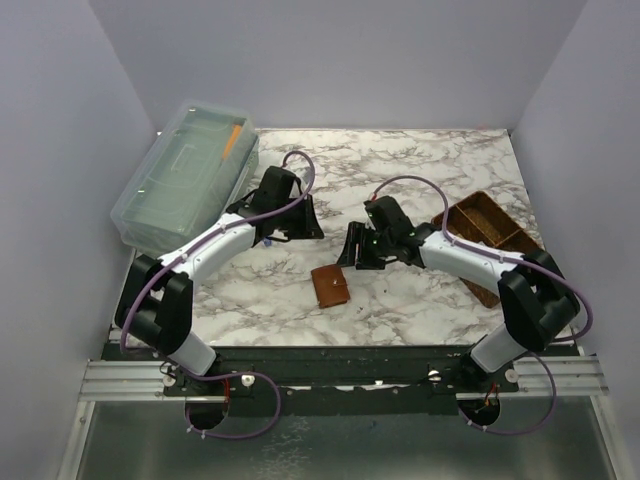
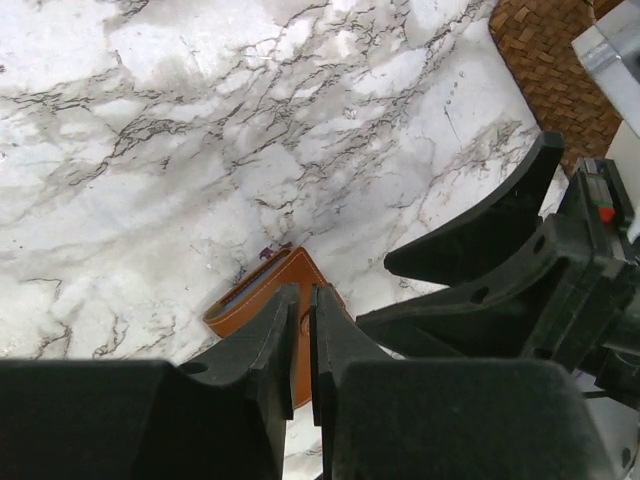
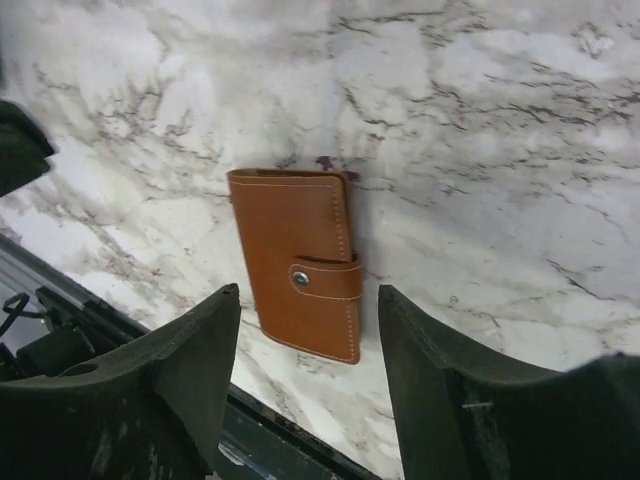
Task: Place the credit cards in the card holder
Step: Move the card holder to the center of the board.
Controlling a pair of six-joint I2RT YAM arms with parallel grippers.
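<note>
The card holder is a tan-brown leather wallet lying folded and snapped shut on the marble table, between the two arms. No loose credit cards show in any view; a thin grey-blue strip shows at the wallet's edge in the left wrist view. My right gripper is open and hovers just above the wallet, which lies ahead between its fingers. My left gripper hangs farther back, its fingers closed to a thin slit with nothing visible between them.
A clear plastic lidded box with an orange item on top stands at the back left. A brown woven divided basket sits at the right, also in the left wrist view. The table's near edge is a little way in front of the wallet.
</note>
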